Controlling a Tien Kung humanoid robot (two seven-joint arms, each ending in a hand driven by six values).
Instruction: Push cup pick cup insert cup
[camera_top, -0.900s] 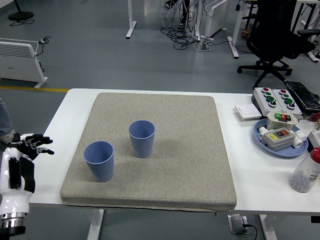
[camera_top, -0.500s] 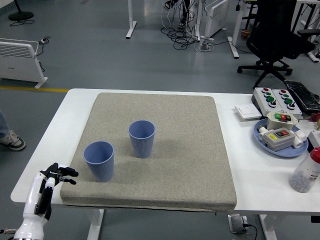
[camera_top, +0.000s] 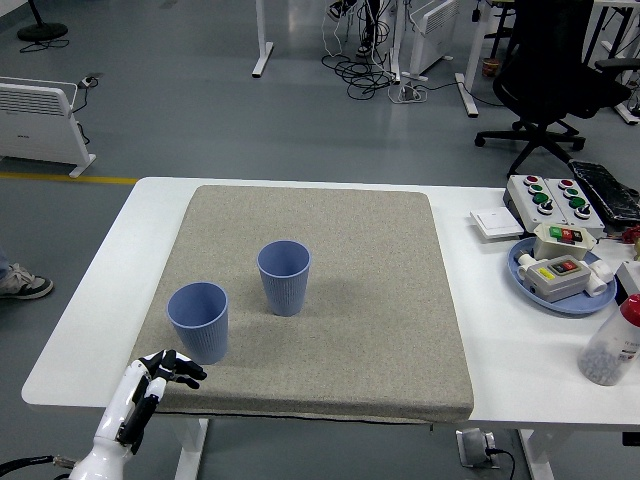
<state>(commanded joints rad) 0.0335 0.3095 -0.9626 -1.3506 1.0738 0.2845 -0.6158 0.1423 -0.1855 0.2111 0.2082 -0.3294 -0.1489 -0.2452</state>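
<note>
Left arm reaching in at the near-left corner, right arm out of sight.

The left hand (camera_top: 165, 371) comes up from the bottom-left edge on a white forearm (camera_top: 112, 445) with black panels, angled up and to the right. Its black-tipped fingers (camera_top: 188, 373) are loosely spread and point right, grasping nothing. The hand sits low at the near side, close to the near-left edge of the scene. No right arm shows anywhere.
</note>
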